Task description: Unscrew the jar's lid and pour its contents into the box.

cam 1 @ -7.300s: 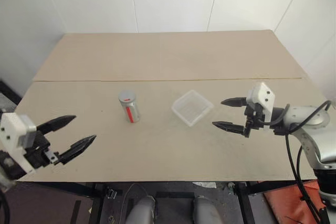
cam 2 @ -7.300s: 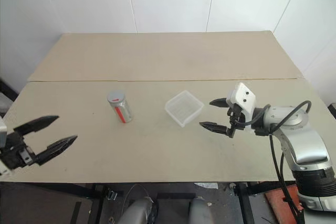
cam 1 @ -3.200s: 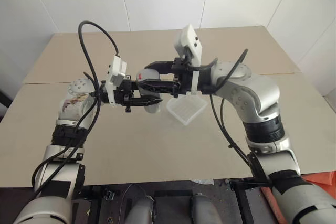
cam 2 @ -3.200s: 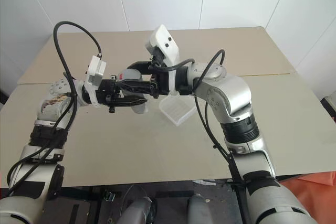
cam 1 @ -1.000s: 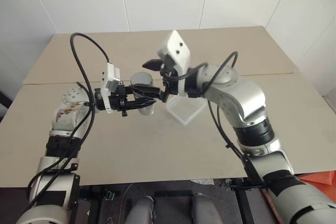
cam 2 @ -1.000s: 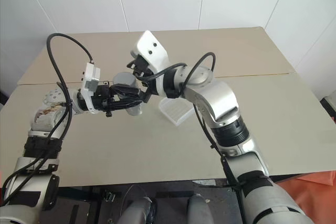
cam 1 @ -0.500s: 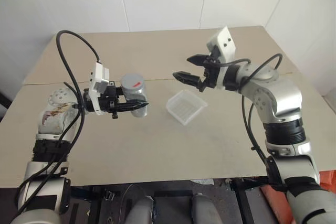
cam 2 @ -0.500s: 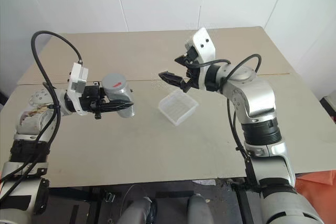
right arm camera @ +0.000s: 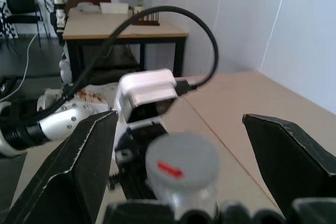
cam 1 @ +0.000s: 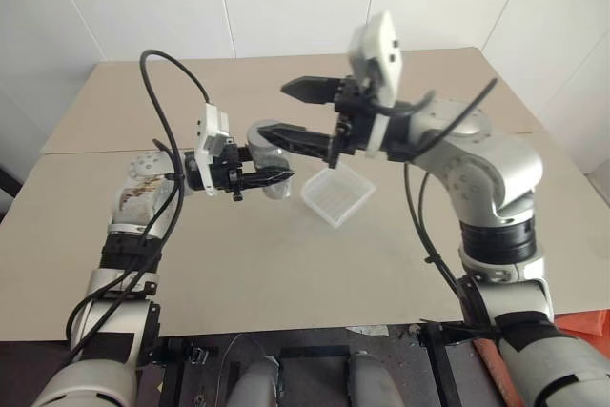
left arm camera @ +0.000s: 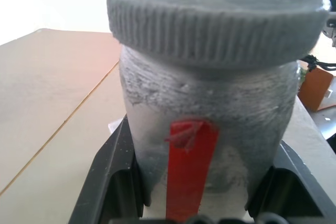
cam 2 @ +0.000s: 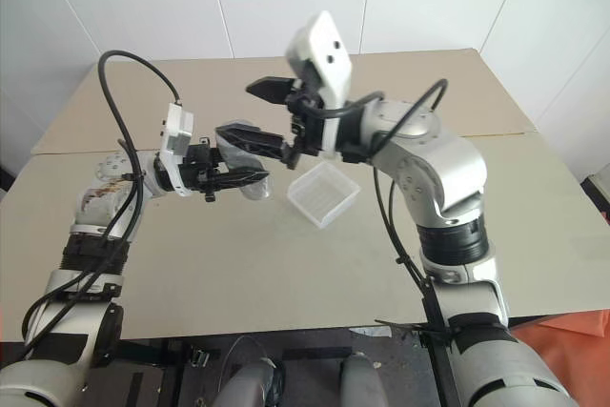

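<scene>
The right gripper is swinging back in from over the box, jaws wide, toward the lid. The left gripper is clamping the jar above the bench; unscrewing looks imminent.

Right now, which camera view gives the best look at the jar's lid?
The left wrist view: the lid sits close up, its ribbed edge plain, screwed onto the jar that the left gripper clamps. The right wrist view shows the lid's flat top between the right gripper's open fingers. In the eye views that gripper mostly hides it.
</scene>
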